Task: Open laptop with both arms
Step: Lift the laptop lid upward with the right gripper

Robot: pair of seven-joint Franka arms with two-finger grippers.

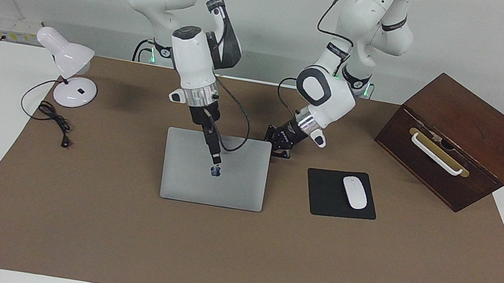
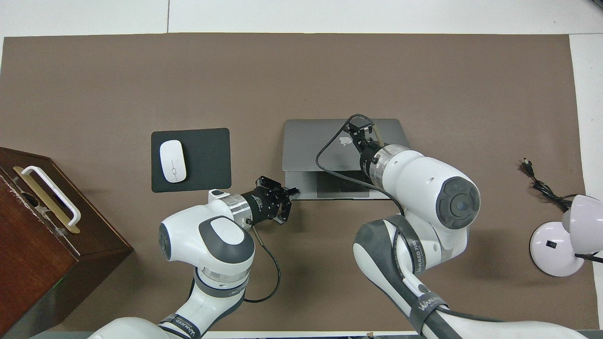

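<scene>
The silver laptop [image 1: 234,184] lies mid-mat, its lid [image 2: 311,146] tilted up at the edge nearer to the robots. A strip of keyboard deck [image 2: 304,186] and trackpad [image 2: 343,187] shows under that edge. My right gripper [image 1: 216,159] [image 2: 362,128] is over the lid by the dark logo, jaws open, with one finger lying across the lid's top. My left gripper [image 1: 281,150] [image 2: 291,192] is shut, and its tip touches the deck's corner nearest the robots, toward the left arm's end.
A black mouse pad [image 1: 325,195] with a white mouse [image 1: 354,192] lies beside the laptop toward the left arm's end. A brown wooden box [image 1: 457,140] stands farther that way. A white desk lamp [image 1: 70,70] and its cable [image 1: 53,121] sit at the right arm's end.
</scene>
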